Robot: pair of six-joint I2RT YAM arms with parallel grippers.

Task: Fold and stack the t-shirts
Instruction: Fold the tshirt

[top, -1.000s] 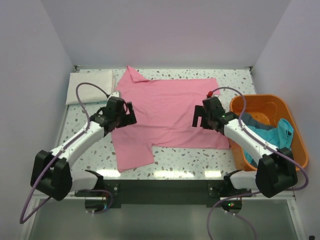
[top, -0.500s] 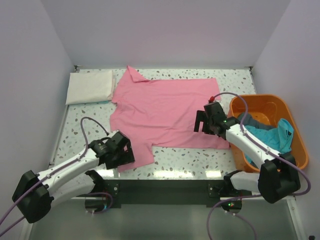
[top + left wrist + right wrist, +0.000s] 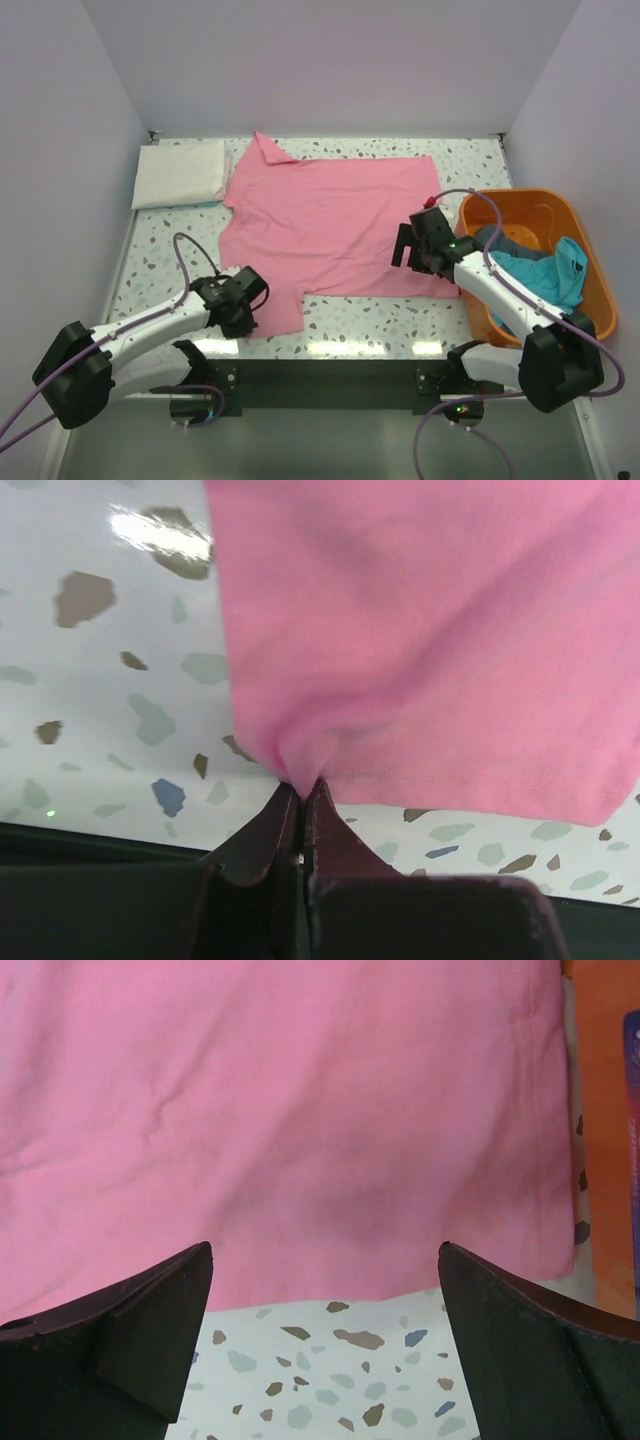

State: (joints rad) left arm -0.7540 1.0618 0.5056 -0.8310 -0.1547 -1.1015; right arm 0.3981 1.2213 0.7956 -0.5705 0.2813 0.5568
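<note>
Gripping: the left gripper [image 3: 300, 788] is clamped shut on the hem corner of the near sleeve of the pink t-shirt [image 3: 330, 215], and the cloth puckers where it runs into the closed jaws.
Near-left of the surface: that gripper sits low over the speckled surface [image 3: 160, 255], at the near-left corner of the sleeve flap that juts toward the arm bases.
Near-right hem: the right gripper [image 3: 325, 1250] hovers with its jaws spread wide and nothing between them. Pink cloth lies under the far part of the gap and bare speckled surface under the near part.
Middle of the surface: the pink t-shirt lies spread flat, one sleeve pointing to the far left and the other toward the near edge, its right edge near the orange basket [image 3: 520, 195].
Far-left corner: the white t-shirt [image 3: 180, 172] lies folded, just beside the pink far sleeve; whether they touch cannot be told.
Right side: the orange basket stands beside the right arm.
Inside the basket: the teal t-shirt [image 3: 548, 272] lies crumpled and reaches up the right wall. The grey t-shirt [image 3: 497, 240] shows at the left, partly hidden by the arm.
</note>
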